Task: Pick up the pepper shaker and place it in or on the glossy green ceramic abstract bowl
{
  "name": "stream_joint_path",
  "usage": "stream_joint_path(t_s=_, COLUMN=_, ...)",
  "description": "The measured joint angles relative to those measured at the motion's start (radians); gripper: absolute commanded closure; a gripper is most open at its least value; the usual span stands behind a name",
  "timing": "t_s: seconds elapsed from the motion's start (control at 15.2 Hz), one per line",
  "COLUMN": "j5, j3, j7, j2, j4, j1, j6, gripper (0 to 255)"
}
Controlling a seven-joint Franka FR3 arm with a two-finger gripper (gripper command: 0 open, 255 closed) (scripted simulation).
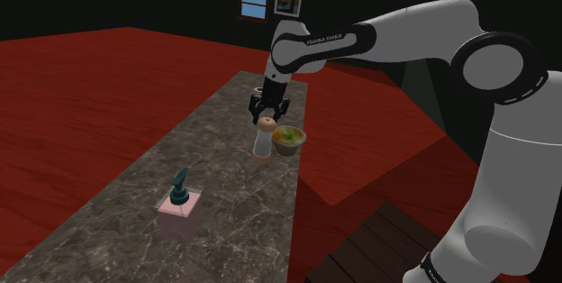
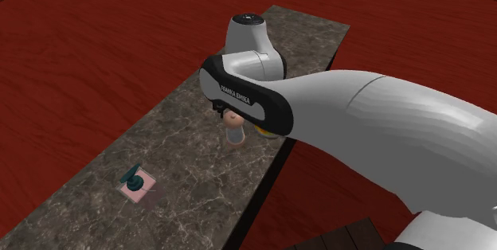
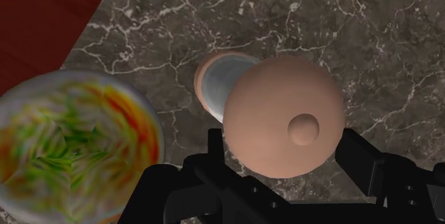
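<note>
Pink-capped pepper shaker (image 1: 263,144) is clasped at its top by the gripper (image 1: 267,118). The green bowl (image 1: 289,137) sits just beside it, at three o'clock in the shoulder view.

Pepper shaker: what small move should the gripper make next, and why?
Probably lift straight up: the fingers seem to clasp the pepper shaker at its top, it stands on the table, and the bowl beside it has a rim to clear.
</note>
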Motion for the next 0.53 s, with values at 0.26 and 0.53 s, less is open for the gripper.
stream_joint_path(t_s=0.26, j5=-0.001, j3=0.0, j7=0.004, j2=-0.01, j4=0.043, j1=-0.001, j6=-0.053, gripper=255)
stream_joint_path(t_s=0.53, j5=-0.002, j3=0.001, j7=0.012, j2=-0.022, j4=0.079, j1=0.0, j6=-0.099, gripper=255)
